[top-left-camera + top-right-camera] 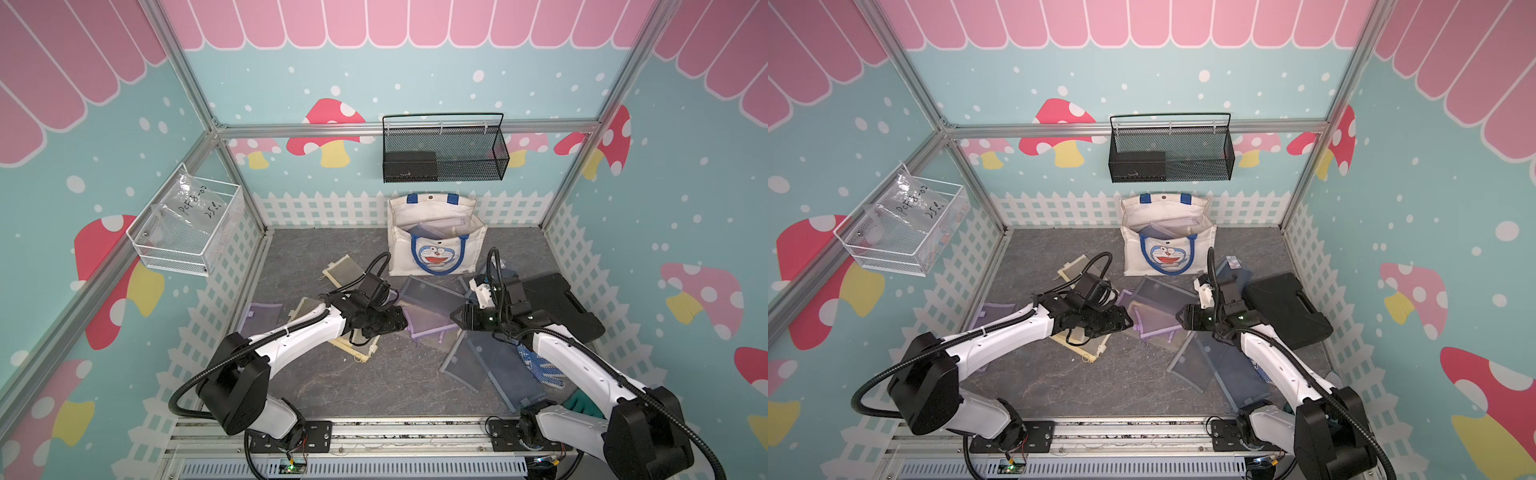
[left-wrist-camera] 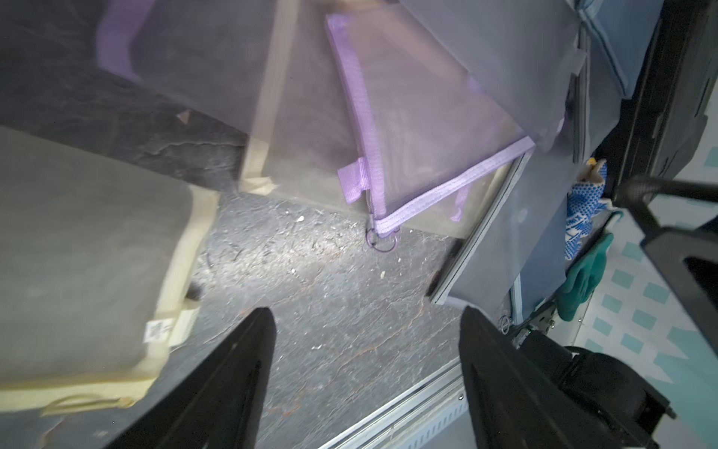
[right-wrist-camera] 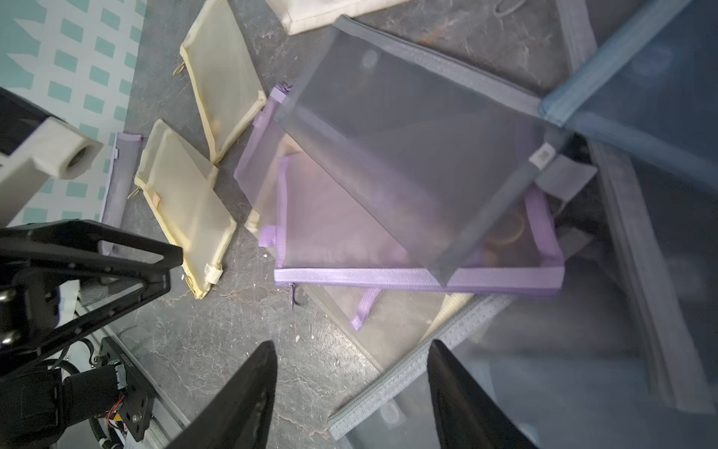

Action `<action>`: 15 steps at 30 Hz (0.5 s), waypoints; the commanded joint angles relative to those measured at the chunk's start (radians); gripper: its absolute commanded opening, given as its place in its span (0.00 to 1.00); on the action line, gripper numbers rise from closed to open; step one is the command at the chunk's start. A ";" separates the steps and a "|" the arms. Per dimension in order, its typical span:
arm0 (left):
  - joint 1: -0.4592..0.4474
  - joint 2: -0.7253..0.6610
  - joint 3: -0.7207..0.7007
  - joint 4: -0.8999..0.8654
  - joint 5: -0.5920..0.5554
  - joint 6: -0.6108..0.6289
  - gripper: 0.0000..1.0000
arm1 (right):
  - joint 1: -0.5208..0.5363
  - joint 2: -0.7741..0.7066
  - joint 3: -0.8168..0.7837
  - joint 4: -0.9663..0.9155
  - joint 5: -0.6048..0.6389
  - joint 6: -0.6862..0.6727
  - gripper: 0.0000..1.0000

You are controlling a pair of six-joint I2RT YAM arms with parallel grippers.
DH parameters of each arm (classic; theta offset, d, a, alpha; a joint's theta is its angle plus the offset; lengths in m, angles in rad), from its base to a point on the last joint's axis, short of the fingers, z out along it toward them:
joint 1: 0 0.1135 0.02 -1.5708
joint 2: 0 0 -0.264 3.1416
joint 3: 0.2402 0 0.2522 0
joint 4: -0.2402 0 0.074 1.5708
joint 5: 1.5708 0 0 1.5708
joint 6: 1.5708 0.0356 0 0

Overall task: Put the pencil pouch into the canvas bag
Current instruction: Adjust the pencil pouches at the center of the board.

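Note:
The cream canvas bag (image 1: 436, 253) (image 1: 1167, 253) with blue handles and a cat face stands open at the back of the floor, with a few pouches inside. Several mesh pencil pouches lie in a heap in front of it. A purple pouch (image 1: 424, 323) (image 2: 408, 128) (image 3: 388, 233) lies between my grippers, and a grey pouch (image 1: 432, 291) (image 3: 408, 136) partly covers it. My left gripper (image 1: 401, 321) (image 2: 367, 311) is open and empty just left of the purple pouch. My right gripper (image 1: 455, 319) (image 3: 353, 343) is open and empty on its right, above another grey pouch's edge.
Cream pouches (image 1: 345, 270) lie to the left and under the left arm. A black case (image 1: 557, 299) sits at the right, and a blue-dotted glove (image 1: 540, 365) and a green glove (image 1: 582, 405) lie under the right arm. A black wire basket (image 1: 444, 149) and a white basket (image 1: 187, 232) hang on the walls.

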 commanded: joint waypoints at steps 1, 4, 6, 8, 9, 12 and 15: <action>-0.003 0.037 -0.014 0.190 0.039 -0.094 0.73 | 0.003 -0.015 -0.033 0.130 0.006 0.086 0.64; -0.006 0.088 0.001 0.286 0.059 -0.150 0.68 | 0.003 0.037 -0.011 0.173 0.007 0.049 0.64; -0.013 0.121 0.025 0.313 0.062 -0.175 0.67 | 0.003 0.093 0.032 0.174 0.012 0.007 0.64; -0.021 0.154 0.045 0.343 0.057 -0.207 0.65 | 0.002 0.156 0.075 0.172 0.039 -0.030 0.63; -0.025 0.168 0.048 0.360 0.056 -0.227 0.64 | 0.001 0.184 0.092 0.179 0.044 -0.043 0.63; -0.037 0.219 0.048 0.464 0.047 -0.325 0.62 | 0.000 0.279 0.144 0.202 0.059 -0.075 0.61; -0.055 0.274 0.069 0.553 0.026 -0.391 0.61 | -0.003 0.364 0.176 0.249 0.048 -0.092 0.59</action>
